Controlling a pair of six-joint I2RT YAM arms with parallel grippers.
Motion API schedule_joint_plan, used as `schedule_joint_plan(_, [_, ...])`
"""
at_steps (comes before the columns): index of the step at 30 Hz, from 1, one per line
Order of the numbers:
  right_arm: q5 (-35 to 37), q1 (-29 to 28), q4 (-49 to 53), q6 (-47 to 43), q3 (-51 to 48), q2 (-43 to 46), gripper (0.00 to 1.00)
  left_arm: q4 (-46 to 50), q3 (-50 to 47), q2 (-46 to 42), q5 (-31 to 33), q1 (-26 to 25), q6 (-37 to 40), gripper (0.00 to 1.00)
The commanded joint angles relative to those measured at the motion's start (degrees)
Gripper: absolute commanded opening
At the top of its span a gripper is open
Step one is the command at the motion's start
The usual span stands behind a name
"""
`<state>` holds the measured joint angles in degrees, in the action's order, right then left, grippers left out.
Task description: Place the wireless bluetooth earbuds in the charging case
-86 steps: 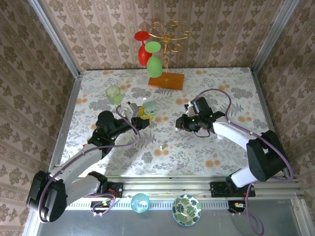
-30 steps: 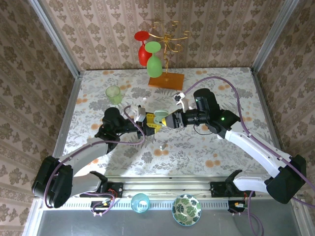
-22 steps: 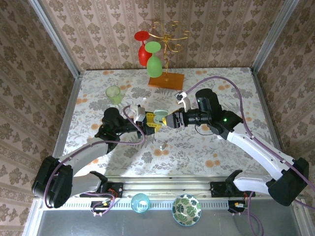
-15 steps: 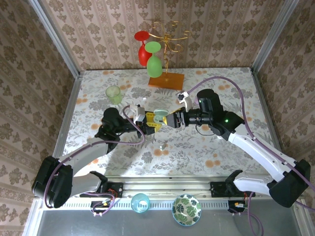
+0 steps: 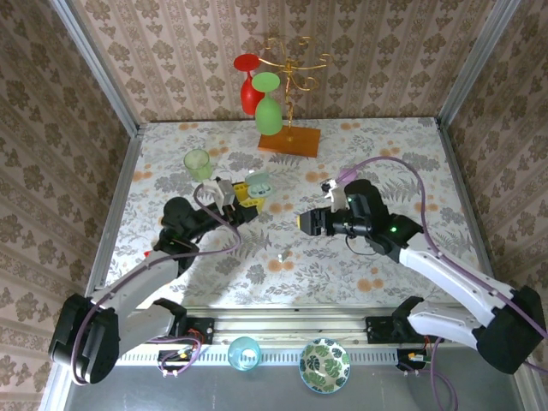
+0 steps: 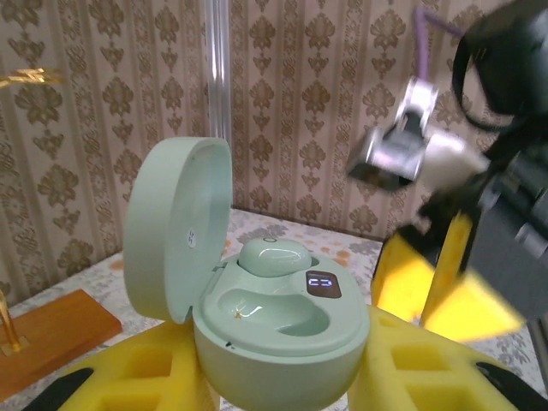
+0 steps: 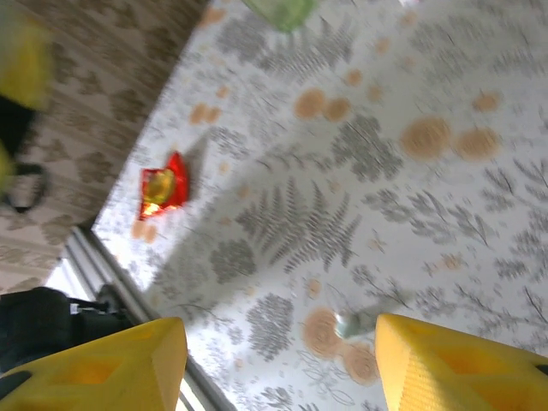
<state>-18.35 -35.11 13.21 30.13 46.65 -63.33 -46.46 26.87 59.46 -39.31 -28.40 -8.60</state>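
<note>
The case [image 6: 282, 351] holds one earbud [image 6: 272, 254], the table [image 5: 385, 171] another earbud [image 5: 281, 255].

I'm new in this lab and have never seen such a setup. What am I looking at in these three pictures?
Two robot arms bolted to a table's near edge. One picture looks down from above; the other two come from wrist cameras. The left tool grips an open mint charging case, one earbud seated, the slot beside it empty. The right tool is open, holding nothing. On the flowered table: a tiny pale bud, a green cup, a rack of glasses.
</note>
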Motion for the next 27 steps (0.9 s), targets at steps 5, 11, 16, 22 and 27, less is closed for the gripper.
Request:
schedule_joint_plan(5, [6.1, -6.6, -4.1, 8.5, -1.3, -14.0, 0.57, 0.7, -0.2, -3.4, 2.0, 0.3, 0.0, 0.23])
schedule_joint_plan(11, [11.8, -12.1, 1.6, 9.1, 5.8, -26.3, 0.4, 1.5, 0.0, -4.5, 2.0, 0.1, 0.2, 0.22])
schedule_joint_plan(16, [13.7, -14.6, 4.0, 8.0, 10.8, -33.8, 0.35, 2.1, -0.1, -5.0, 2.0, 0.1, 0.5, 0.22])
schedule_joint_plan(22, [16.5, -15.9, 8.0, 5.7, 15.3, -38.8, 0.33, 3.2, -0.5, -6.2, 3.9, -0.1, 1.1, 0.22])
schedule_joint_plan(27, [17.3, -16.2, 9.3, 4.6, 16.7, -41.0, 0.26, 3.2, -0.4, -6.4, 3.8, -0.1, 1.1, 0.22])
